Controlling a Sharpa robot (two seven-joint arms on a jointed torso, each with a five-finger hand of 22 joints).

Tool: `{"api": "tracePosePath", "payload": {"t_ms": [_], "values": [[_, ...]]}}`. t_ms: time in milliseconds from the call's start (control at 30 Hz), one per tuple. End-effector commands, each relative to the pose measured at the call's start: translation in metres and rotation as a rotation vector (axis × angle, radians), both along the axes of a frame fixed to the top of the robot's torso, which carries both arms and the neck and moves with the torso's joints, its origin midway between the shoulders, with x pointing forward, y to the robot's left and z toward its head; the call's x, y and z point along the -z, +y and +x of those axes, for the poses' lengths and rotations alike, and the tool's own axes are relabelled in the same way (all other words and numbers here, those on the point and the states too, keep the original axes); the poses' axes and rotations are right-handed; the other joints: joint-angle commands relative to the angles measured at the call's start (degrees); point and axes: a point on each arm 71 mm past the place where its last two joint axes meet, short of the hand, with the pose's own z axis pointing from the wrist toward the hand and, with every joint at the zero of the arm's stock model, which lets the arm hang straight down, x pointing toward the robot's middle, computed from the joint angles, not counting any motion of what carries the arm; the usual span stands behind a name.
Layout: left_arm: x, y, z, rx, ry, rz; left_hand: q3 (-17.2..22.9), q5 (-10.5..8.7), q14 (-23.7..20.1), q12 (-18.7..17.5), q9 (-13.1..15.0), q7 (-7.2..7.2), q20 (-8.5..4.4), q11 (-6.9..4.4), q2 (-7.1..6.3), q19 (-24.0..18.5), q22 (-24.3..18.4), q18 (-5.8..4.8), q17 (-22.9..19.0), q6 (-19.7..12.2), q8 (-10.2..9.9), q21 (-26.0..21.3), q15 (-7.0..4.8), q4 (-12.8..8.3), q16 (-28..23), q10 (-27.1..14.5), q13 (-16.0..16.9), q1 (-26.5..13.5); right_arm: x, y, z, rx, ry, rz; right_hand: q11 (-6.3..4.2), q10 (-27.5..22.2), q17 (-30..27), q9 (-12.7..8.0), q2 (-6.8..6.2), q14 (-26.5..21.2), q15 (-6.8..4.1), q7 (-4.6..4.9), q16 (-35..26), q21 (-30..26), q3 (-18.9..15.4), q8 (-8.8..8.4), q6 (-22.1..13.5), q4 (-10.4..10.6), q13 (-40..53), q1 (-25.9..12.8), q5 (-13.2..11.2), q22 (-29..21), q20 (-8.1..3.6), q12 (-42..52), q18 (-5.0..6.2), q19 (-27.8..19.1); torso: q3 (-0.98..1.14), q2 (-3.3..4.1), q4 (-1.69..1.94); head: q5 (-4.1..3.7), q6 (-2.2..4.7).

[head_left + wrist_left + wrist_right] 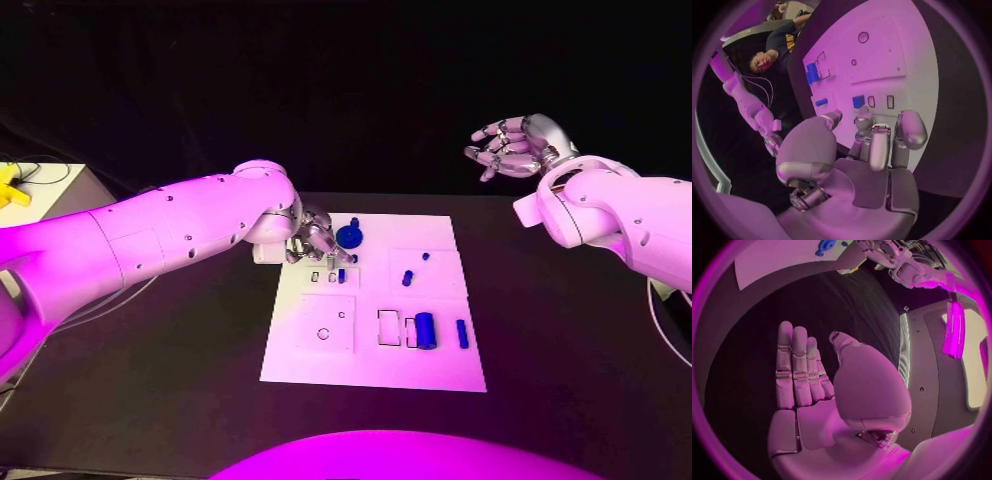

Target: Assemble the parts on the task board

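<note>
The white task board (296,350) lies mid-table. A blue gear-shaped part (352,237) stands near its far left corner, and in the right wrist view the gear (824,246) shows a little apart from the left hand. My left hand (313,241) hovers right beside it over the board's far left edge. Its fingers (879,145) are apart and nothing shows between them. A blue cylinder (426,325) and a thin blue bar (463,333) lie on the near right part. Small blue pieces (408,277) sit mid-board. My right hand (516,146) hangs high beyond the table's far right, empty, with its fingers (795,365) partly curled.
Empty slots and outlined recesses (326,325) mark the board's near left part. A yellow object (12,186) sits on a pale stand at the far left, off the table. Bare black tabletop (159,380) surrounds the board.
</note>
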Motion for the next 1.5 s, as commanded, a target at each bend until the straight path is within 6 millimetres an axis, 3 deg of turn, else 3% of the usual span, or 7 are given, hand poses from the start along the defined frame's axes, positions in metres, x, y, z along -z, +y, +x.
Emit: {"api": "tracePosePath", "payload": {"t_ms": [33,233,300,567,1500], "values": [[0.002,-0.002,-0.001,0.023,0.023,0.013,0.22,0.14,3.80,-0.27,0.11,0.08,-0.35,-0.07,0.00,-0.08,-0.03,-0.60,10.13,-0.43,0.39,0.09,-0.51,0.00,-0.27,-0.52,-0.04,0.45,-0.003,0.000,0.001,-0.002,-0.029,0.053,0.96,-1.09,-1.60,-0.02,-0.98,-2.65,1.19,1.72,-5.79,-4.84,1.98,0.34,0.45,-0.31,-6.71,-0.35,0.27,-4.64,1.39,-5.45,0.17,-1.46,0.00,0.26,-0.16,0.04,-0.12],[0.004,-0.005,-0.001,0.031,0.035,0.016,0.53,0.14,3.79,-0.28,0.29,0.09,-0.34,-0.06,-0.21,-0.09,0.02,-0.61,10.12,-0.49,0.48,0.12,-0.50,-0.13,-0.29,-0.56,-0.05,0.80,-0.003,0.003,0.002,-0.014,-0.024,0.069,3.26,-3.21,-7.18,-0.59,-1.57,-9.29,4.25,3.48,-16.72,-12.78,3.64,0.26,-0.02,-1.69,-17.44,-1.22,0.12,-13.35,4.49,-12.59,0.16,-6.05,-0.03,0.38,-0.25,0.01,-0.32],[0.005,-0.006,-0.002,0.033,0.040,0.017,0.64,0.14,3.78,-0.31,0.34,0.08,-0.33,-0.06,-0.23,-0.16,-0.10,-0.59,10.11,-0.47,0.52,0.06,-0.50,-0.15,-0.29,-0.60,-0.10,0.90,-0.003,0.004,0.002,-0.018,-0.023,0.073,3.81,-3.47,-9.26,-0.95,-1.40,-10.07,4.89,3.85,-19.15,-12.93,3.72,-0.05,-0.19,-2.38,-20.79,-1.50,0.15,-16.05,5.24,-14.34,0.28,-7.29,-0.03,0.37,-0.23,-0.01,-0.38],[0.009,-0.006,-0.001,0.033,0.050,0.022,1.00,0.15,3.72,-0.39,0.51,0.08,-0.32,-0.06,-0.32,-0.27,-0.23,-0.56,10.00,-0.50,0.61,-0.01,-0.49,-0.25,-0.37,-0.73,-0.22,1.24,-0.003,0.006,0.002,-0.022,-0.022,0.079,3.94,-2.84,-11.17,-1.34,-1.26,-9.41,5.05,3.97,-20.77,-12.83,3.62,-0.32,-0.28,-3.14,-23.96,-1.99,0.14,-18.67,5.46,-15.14,0.33,-7.25,-0.08,0.24,-0.14,-0.10,-0.60],[0.018,-0.004,-0.003,0.025,0.077,0.019,1.93,0.15,3.63,-0.46,0.89,0.07,-0.29,-0.08,-0.42,-0.44,-0.40,-0.52,9.86,-0.54,0.82,-0.09,-0.51,-0.51,-0.48,-0.90,-0.37,2.02,-0.002,0.009,0.002,-0.027,-0.020,0.082,4.06,-2.82,-11.94,-1.52,-1.19,-9.31,5.17,4.07,-21.45,-12.85,3.57,-0.48,-0.42,-3.52,-25.18,-2.11,0.22,-19.75,5.57,-15.40,0.32,-7.34,-0.05,0.28,-0.09,-0.17,-1.44]]}}
